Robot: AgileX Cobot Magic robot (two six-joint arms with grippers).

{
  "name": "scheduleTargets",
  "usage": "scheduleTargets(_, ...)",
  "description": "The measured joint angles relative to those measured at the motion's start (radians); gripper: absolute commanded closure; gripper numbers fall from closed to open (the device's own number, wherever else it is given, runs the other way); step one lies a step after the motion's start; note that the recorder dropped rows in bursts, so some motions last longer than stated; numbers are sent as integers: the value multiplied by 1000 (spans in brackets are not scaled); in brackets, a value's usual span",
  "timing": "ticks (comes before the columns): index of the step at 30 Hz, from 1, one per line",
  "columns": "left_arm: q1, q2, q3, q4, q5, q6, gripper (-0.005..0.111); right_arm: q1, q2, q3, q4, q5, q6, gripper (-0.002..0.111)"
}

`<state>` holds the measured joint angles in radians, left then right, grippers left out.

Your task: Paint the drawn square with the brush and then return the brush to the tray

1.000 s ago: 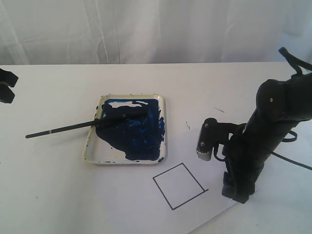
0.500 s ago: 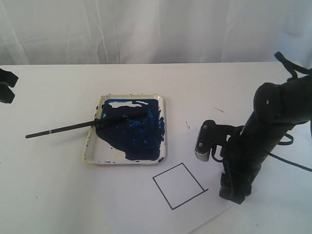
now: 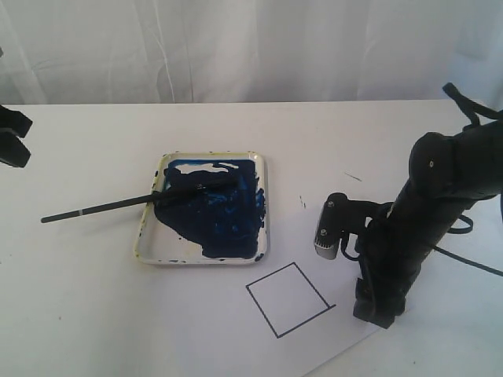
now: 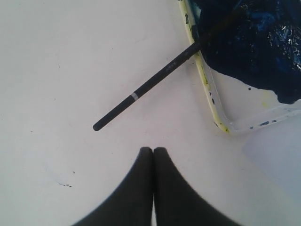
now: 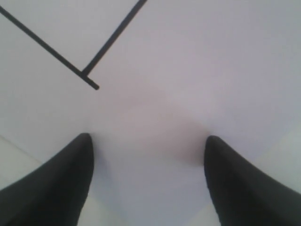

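The cream tray [image 3: 149,236], smeared dark blue, lies mid-table. The black brush [image 3: 102,207] rests across its left rim, bristles in the paint and handle out on the table. The drawn square [image 3: 288,299] sits white inside on the paper, in front of the tray. My left gripper [image 3: 11,138] hangs at the far left edge. In its wrist view this gripper [image 4: 153,150] is shut and empty, a little short of the brush's [image 4: 150,84] handle end, beside the tray rim [image 4: 207,89]. My right gripper [image 3: 376,310] points down at the paper right of the square. Its wrist view shows the right gripper [image 5: 148,141] open near the square's corner [image 5: 87,75].
The white paper sheet [image 3: 314,228] lies at an angle on the white table, with small pen marks [image 3: 302,202] behind the square. A white curtain [image 3: 251,47] closes the back. The right arm's bulk and cables [image 3: 464,220] stand over the table's right side.
The right arm has shifted slightly left and lower, then held still. The left gripper has crept a little into view at the left edge. Brush and tray are unmoved.
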<state>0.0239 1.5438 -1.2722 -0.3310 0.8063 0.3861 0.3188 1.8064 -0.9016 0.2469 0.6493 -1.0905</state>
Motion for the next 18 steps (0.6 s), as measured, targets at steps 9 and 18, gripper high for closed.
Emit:
scheduleTargets(9,-92,62,-4,47,-1,48,84,0,0,0,0,2,0,45)
scheduleTargets(18,-92,181,-4,-17,-108,207,48,0,0,0,2,4,0,45)
